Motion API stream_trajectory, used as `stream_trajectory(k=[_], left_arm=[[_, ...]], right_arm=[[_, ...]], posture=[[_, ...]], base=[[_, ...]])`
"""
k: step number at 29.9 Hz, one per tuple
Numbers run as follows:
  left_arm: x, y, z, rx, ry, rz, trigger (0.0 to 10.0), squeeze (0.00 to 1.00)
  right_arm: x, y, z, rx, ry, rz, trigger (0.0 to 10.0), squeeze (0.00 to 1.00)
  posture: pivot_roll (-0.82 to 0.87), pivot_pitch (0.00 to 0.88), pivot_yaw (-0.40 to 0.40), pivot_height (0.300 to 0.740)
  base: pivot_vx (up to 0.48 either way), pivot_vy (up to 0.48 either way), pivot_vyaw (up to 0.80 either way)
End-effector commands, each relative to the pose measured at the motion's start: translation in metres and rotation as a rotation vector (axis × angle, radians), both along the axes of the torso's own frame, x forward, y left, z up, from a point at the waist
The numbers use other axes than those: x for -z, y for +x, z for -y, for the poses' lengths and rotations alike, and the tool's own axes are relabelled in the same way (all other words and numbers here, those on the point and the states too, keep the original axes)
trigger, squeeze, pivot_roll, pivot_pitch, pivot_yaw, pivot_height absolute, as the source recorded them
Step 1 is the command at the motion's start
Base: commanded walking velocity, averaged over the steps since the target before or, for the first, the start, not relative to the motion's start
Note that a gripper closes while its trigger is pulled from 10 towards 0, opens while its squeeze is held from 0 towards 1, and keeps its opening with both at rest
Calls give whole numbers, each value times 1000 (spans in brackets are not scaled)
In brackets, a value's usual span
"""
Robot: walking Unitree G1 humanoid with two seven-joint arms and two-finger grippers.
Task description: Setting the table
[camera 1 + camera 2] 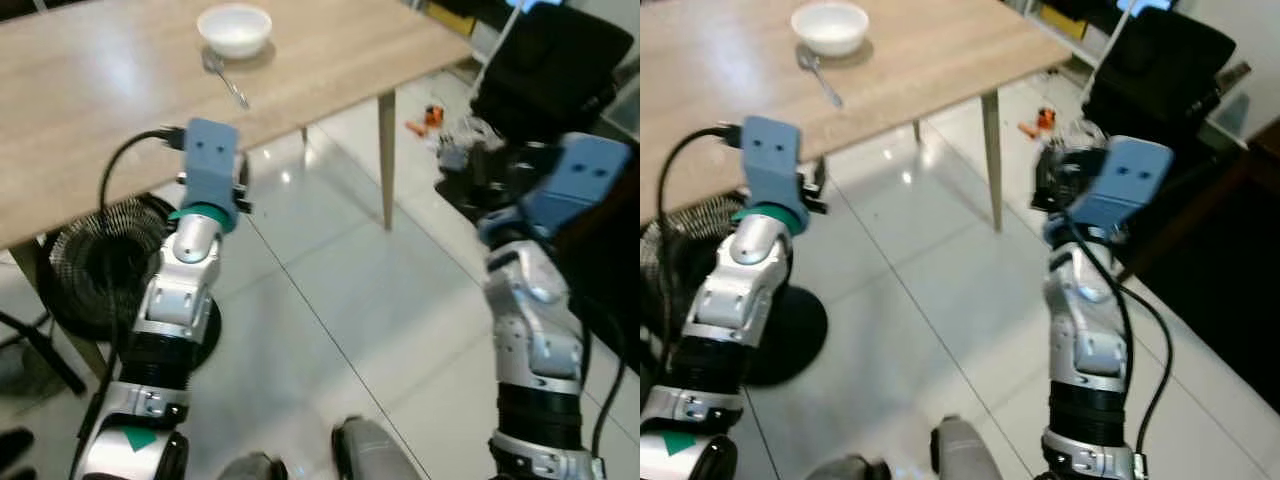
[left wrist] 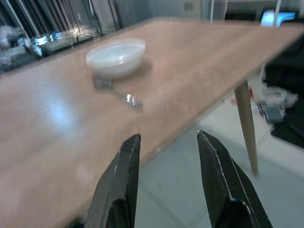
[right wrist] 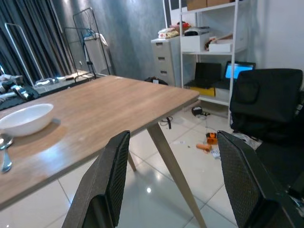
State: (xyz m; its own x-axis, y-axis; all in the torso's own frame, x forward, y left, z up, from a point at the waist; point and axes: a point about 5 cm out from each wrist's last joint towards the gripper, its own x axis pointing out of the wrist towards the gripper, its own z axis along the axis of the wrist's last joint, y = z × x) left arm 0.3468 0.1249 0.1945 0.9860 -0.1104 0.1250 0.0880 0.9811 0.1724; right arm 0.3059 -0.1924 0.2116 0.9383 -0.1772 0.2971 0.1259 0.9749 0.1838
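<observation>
Ahead of both raised arms, the head views show a bowl [image 1: 235, 29] with a spoon [image 1: 226, 80] touching it on the table [image 1: 90, 120].

Beyond the left gripper [image 2: 168, 156], spread and empty, bowl and spoon are blurred.

Past the right gripper [image 3: 173, 161], also spread, a table leg [image 3: 173, 178] could be clipped if that arm swings low. The spoon is cut off.
</observation>
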Motion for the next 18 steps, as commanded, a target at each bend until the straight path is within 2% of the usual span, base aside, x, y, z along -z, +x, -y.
stream_trajectory(k=[1, 11, 13, 14, 18], left_arm=[[1, -1, -4, -2, 18, -1, 10000, 20], [-5, -1, -3, 30, 44, 34, 10000, 16], [-5, 0, -3, 35, 47, 37, 10000, 16], [-6, -1, -3, 43, 51, 40, 10000, 12], [-6, -1, -3, 48, 54, 41, 10000, 16]], right_arm=[[0, -1, -1, -3, -2, 3, 10000, 0], [1, 2, -10, -40, -112, -5, 10000, 0], [2, 2, -14, -68, -140, -15, 10000, 0], [6, 3, -19, -111, -201, -35, 10000, 0], [8, 3, -22, -133, -227, -48, 10000, 0]], posture=[[-72, 0, 54, 740], [-67, 0, 53, 740], [-67, 0, 53, 740], [-67, 0, 53, 740], [-69, 0, 53, 740]], base=[[480, 0, 0], [480, 0, 0], [480, 0, 0], [480, 0, 0], [480, 0, 0]])
